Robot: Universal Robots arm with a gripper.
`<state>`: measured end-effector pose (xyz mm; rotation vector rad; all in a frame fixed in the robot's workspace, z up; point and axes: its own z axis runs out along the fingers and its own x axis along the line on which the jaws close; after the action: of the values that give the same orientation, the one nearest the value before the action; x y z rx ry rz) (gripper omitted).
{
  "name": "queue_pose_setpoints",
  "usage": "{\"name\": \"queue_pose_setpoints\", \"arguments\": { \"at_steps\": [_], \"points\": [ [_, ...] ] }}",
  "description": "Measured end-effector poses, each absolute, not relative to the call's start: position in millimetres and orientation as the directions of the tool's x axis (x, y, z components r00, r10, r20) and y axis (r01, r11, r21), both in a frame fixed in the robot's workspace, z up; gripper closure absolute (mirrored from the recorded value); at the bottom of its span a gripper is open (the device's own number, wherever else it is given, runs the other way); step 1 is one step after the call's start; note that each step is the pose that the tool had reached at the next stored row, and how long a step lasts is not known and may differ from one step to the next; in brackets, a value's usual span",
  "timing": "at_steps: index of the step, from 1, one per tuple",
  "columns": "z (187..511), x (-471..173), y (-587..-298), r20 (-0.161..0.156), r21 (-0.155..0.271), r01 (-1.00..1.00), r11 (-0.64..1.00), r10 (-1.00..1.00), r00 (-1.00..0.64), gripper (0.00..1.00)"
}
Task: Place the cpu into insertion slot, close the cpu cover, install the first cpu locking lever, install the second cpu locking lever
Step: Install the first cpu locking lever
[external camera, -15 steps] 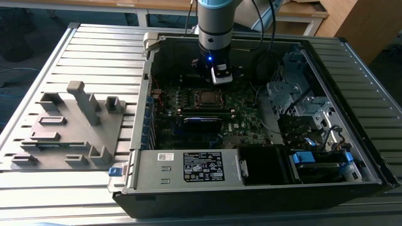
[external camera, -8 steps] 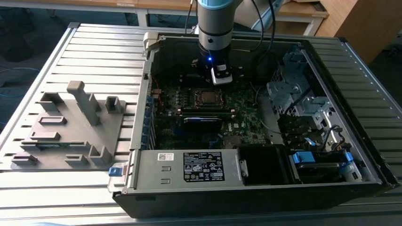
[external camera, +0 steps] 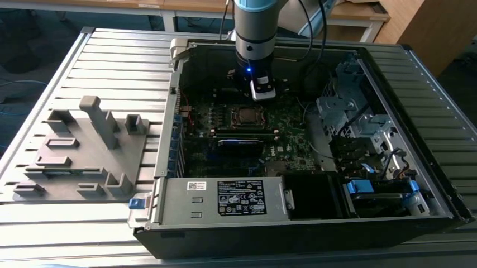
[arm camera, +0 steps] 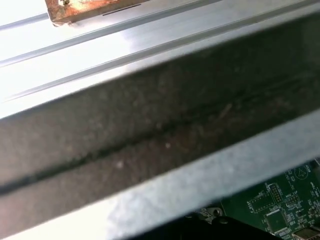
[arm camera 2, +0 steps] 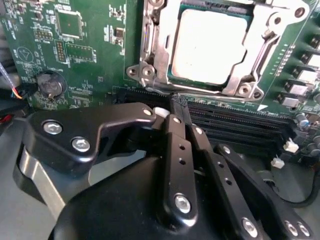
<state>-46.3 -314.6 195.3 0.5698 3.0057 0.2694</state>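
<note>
- Grey parts tray (external camera: 82, 151): on the bench (external camera: 119, 50), well apart from the slot, toward the exterior view's left. No chip seen on it.
- PC case (external camera: 223, 234): lid off, board facing up, slot (external camera: 233, 114) roughly mid-board.
- Cpu (arm camera 2: 210, 45): sits in the slot, silvery face up, looks flat and square to it.
- Cover (arm camera 2: 160, 55): metal frame lies down around the cpu, which shows thru its window. Looks closed, tho can't tell if it's fully pressed.
- Levers: can't pick them out for sure beside the slot, so latched or not is unclear.
- End effector (external camera: 261, 92): just past the slot's far edge, a bit to the exterior view's right, raised above the board. In the second wrist view the end effector (arm camera 2: 175, 112) has fingers pressed together w/ nothing between, tips over the memory sockets (arm camera 2: 240, 120) next to the slot.
- Step, my read: cpu and cover done, 1st lever in hand.
- That calls for a closed tip pushing a thin lever down and sideways under its catch, w/o scraping the board.
</note>
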Motion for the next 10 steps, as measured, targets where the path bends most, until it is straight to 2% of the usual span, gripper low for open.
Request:
{"name": "queue_pose_setpoints", "arguments": {
  "at_steps": [10],
  "points": [
    [211, -46, -315, -0.036, 0.184, 0.356, 0.916, 0.369, -0.929, 0.89]
  ]
}}
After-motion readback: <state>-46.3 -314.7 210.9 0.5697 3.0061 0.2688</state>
